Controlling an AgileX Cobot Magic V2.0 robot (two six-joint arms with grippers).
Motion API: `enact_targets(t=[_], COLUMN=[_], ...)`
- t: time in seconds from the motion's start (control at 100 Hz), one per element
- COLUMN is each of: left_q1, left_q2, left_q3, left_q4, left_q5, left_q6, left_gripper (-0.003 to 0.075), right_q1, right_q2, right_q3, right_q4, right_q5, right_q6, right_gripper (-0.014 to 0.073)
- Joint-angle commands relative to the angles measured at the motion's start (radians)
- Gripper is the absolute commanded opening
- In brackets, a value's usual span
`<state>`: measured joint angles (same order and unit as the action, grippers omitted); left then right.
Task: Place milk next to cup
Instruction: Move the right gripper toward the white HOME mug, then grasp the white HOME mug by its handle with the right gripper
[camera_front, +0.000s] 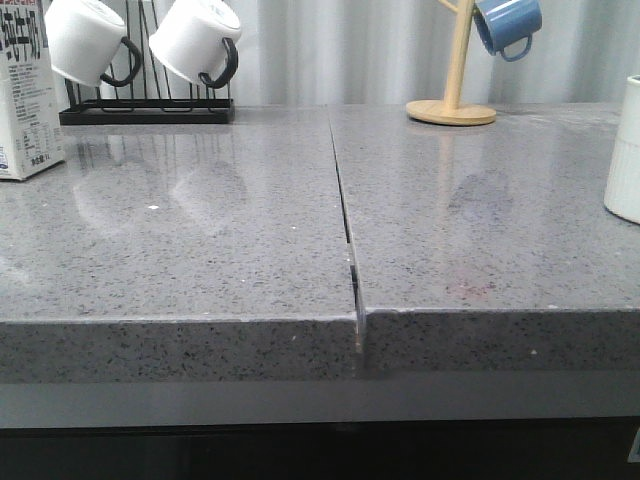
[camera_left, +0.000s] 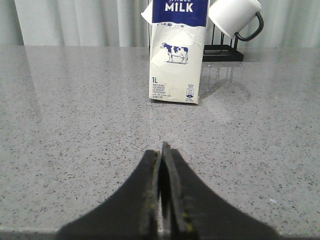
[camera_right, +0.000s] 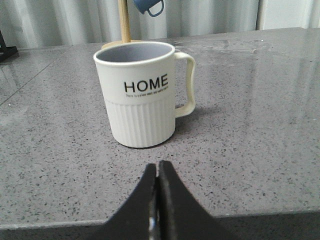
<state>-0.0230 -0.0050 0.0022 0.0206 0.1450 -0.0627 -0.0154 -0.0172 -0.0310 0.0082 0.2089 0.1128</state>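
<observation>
The milk carton (camera_front: 25, 95) stands upright at the far left of the grey counter; the left wrist view shows its cow picture and blue top (camera_left: 176, 55). The cup (camera_front: 625, 150), a white ribbed mug, stands at the far right edge; the right wrist view shows its "HOME" lettering and cream handle (camera_right: 140, 95). My left gripper (camera_left: 161, 152) is shut and empty, low over the counter, well short of the carton. My right gripper (camera_right: 158, 167) is shut and empty, a short way in front of the cup. Neither gripper shows in the front view.
A black rack (camera_front: 145, 108) with two white black-handled mugs (camera_front: 195, 40) stands at the back left, behind the carton. A wooden mug tree (camera_front: 452, 105) with a blue mug (camera_front: 508, 25) stands at the back right. A seam (camera_front: 345, 215) splits the counter in two.
</observation>
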Motion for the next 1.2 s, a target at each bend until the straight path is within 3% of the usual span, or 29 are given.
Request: enact_targets(t=[0.0, 0.14, 0.32, 0.78, 0.92, 1.09, 1.19], left_q1=[0.003, 0.003, 0.003, 0.003, 0.003, 0.003, 0.003], left_q2=[-0.032, -0.032, -0.032, -0.032, -0.032, -0.032, -0.032], left_q3=[0.041, 0.041, 0.041, 0.041, 0.041, 0.041, 0.041], left_q4=[-0.008, -0.008, -0.008, -0.008, -0.008, -0.008, -0.008], left_q5=[-0.088, -0.088, -0.088, -0.088, -0.088, -0.088, -0.088], left_q6=[-0.001, -0.001, -0.001, -0.001, -0.001, -0.001, -0.001], left_gripper=[-0.0021, -0.0021, -0.0021, -0.0021, -0.0021, -0.0021, -0.0021], right_q1=[-0.002, -0.002, -0.002, -0.001, -0.001, -0.013, -0.066], right_q2=[-0.006, 0.043, 0.143, 0.402, 0.461, 0.521, 0.556], right_q3=[-0.093, -0.185, -0.249, -0.272, -0.272, -0.272, -0.272], right_q4=[-0.001, -0.001, -0.001, -0.008, -0.014, -0.069, -0.098], right_q5=[0.012, 0.129, 0.149, -0.013, -0.06, -0.1, -0.15], right_q6=[0.0, 0.0, 0.0, 0.0, 0.0, 0.0, 0.0], right_gripper=[-0.007, -0.007, -0.007, -0.0062, 0.0059, 0.0339, 0.0369])
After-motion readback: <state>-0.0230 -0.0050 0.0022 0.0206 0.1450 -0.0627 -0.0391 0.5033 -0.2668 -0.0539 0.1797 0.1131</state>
